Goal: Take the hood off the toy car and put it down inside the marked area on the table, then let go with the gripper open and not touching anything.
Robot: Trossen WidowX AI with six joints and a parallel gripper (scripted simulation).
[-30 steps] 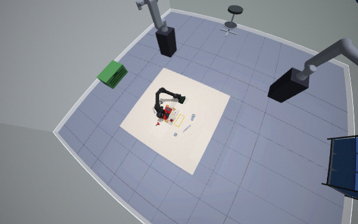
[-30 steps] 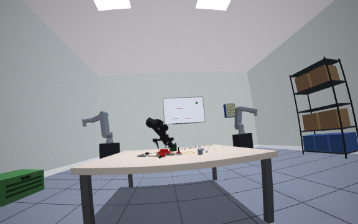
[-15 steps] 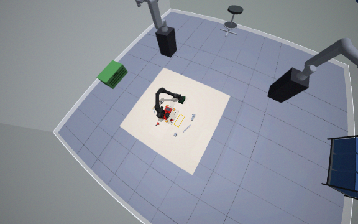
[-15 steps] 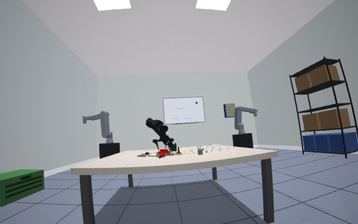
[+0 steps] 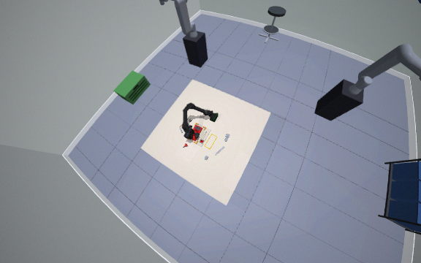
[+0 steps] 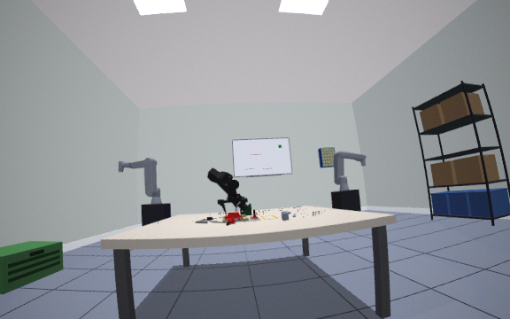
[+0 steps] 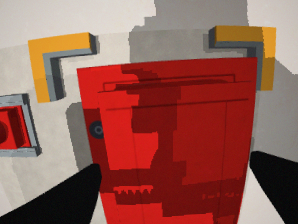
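The red toy car (image 5: 198, 128) (image 6: 234, 217) (image 7: 200, 130) stands on a pale base plate (image 7: 65, 85), partly under the arm's shadow. Its red top, with thin grooves, fills the middle of the wrist view; where the hood ends is not clear. My gripper (image 7: 176, 165) is open and empty, one black fingertip on each side of the car's body. I cannot tell how high the fingertips are or whether they touch it. The marked area is a yellow outline (image 5: 213, 142) on the table beside the base plate.
Orange corner brackets (image 7: 40, 60) (image 7: 267, 55) stand at the car's end. A red part in a grey frame (image 7: 32, 125) is left of it in the wrist view. Grey parts (image 5: 226, 137) (image 5: 206, 158) and a small red part (image 5: 185, 145) lie on the table.
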